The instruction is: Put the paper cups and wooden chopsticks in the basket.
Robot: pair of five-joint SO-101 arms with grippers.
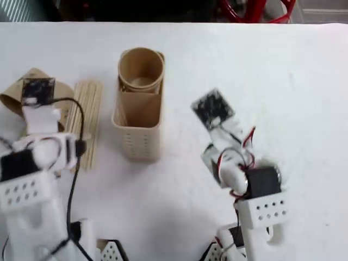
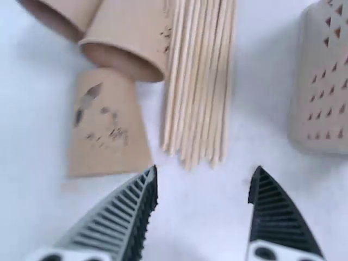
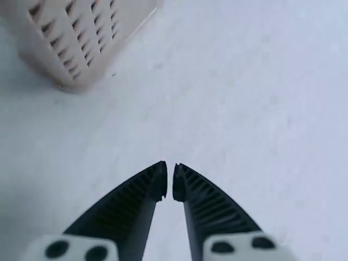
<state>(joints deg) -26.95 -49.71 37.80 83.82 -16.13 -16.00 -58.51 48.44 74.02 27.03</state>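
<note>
From above, the basket (image 1: 138,133) held stacked paper cups (image 1: 141,68) at its far end, while the wooden chopsticks (image 1: 88,119) lay just beside the basket and the loose cups (image 1: 11,99) lay beyond them. In the left wrist view, the left gripper (image 2: 204,176) stood spread wide and empty near the chopsticks' ends. In the right wrist view, the right gripper (image 3: 169,179) was pinched together on nothing, apart from the basket.

A white table (image 1: 283,60) spreads across the high view, its far edge running straight along the top. Beyond that edge, against a dark background, a red curved tubular frame (image 1: 255,11) shows, and a pale slatted surface (image 1: 22,10) sits at the opposite corner
</note>
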